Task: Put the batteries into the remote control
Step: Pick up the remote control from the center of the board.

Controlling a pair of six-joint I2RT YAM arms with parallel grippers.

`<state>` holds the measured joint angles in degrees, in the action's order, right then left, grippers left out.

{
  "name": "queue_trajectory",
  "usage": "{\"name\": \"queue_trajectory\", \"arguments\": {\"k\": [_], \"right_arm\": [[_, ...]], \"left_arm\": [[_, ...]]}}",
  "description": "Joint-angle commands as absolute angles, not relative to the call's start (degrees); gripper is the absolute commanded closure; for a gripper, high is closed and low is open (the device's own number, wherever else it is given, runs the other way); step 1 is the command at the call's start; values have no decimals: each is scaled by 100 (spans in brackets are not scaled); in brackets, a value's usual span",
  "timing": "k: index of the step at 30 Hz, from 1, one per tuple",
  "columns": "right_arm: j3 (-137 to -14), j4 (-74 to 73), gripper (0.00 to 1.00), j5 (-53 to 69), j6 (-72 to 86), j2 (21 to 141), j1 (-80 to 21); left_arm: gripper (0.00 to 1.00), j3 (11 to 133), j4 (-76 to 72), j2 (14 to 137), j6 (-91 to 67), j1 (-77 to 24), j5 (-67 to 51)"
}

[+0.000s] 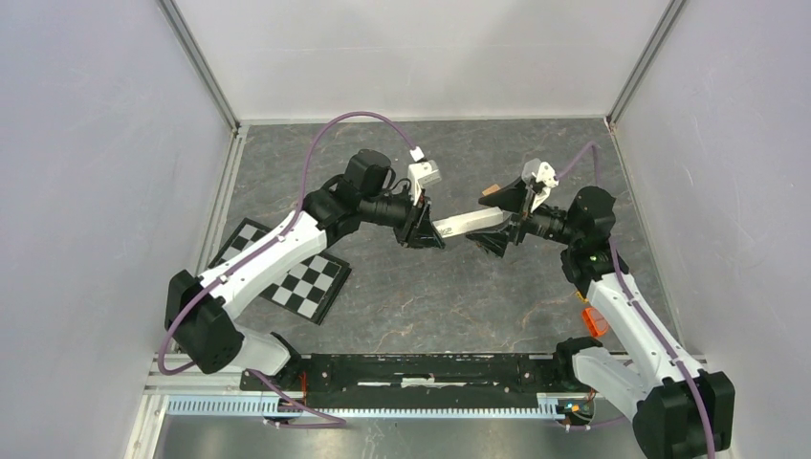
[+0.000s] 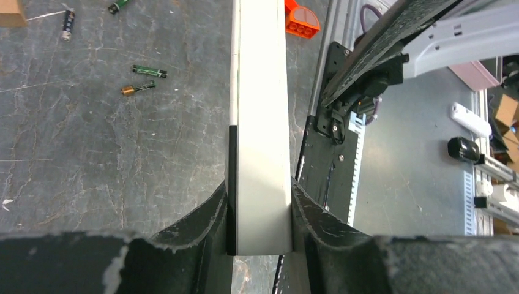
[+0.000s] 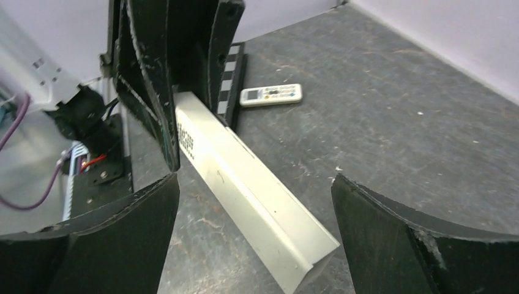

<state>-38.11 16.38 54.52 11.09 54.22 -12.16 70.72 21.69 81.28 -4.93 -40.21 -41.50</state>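
My left gripper (image 2: 260, 190) is shut on one end of a long white bar (image 2: 262, 110), which sticks out level above the table toward the right arm. The right gripper (image 3: 254, 184) stands open, its fingers wide on either side of the bar's (image 3: 245, 184) free end without touching it. The remote control (image 3: 271, 94), small and white with buttons, lies flat on the table beside the checkerboard. Several batteries (image 2: 150, 71) lie loose on the dark table, one with a copper end (image 2: 138, 89). From above, the bar (image 1: 469, 223) spans between the left gripper (image 1: 421, 229) and the right gripper (image 1: 497, 234).
A checkerboard sheet (image 1: 287, 273) lies at the left under the left arm. A brown block (image 2: 11, 12) sits near the batteries and an orange piece (image 2: 301, 18) by the right arm's base. White walls enclose the table on three sides.
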Motion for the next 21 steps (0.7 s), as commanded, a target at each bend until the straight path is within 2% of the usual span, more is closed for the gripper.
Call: {"name": "queue_trajectory", "arguments": {"k": [1,6,10,13,17,21], "right_arm": [[-3783,1895,2,6405,1048,5460,-1225],[-3591,3021,13,6717,2168,5572,-1235],[-3471,3797,17,6805,3046,5671,-1238],[-3437,4043,17,6828,3279,5669,-1236],[-3445,4152,11,6823,3319,5520,-1236],[-3424,5024,15,6803,3963,5459,-1275]], "left_arm": [[98,7480,2747,7951,512,-3982,-4668],[98,7549,3152,7773,1050,-3977,-4801],[98,7542,3195,7513,1250,-3973,-4912],[98,7565,3198,7322,1297,-3959,-4905],[98,7569,3229,7126,1354,-3955,-4928],[98,7567,3234,7067,1367,-3956,-5224]]}}
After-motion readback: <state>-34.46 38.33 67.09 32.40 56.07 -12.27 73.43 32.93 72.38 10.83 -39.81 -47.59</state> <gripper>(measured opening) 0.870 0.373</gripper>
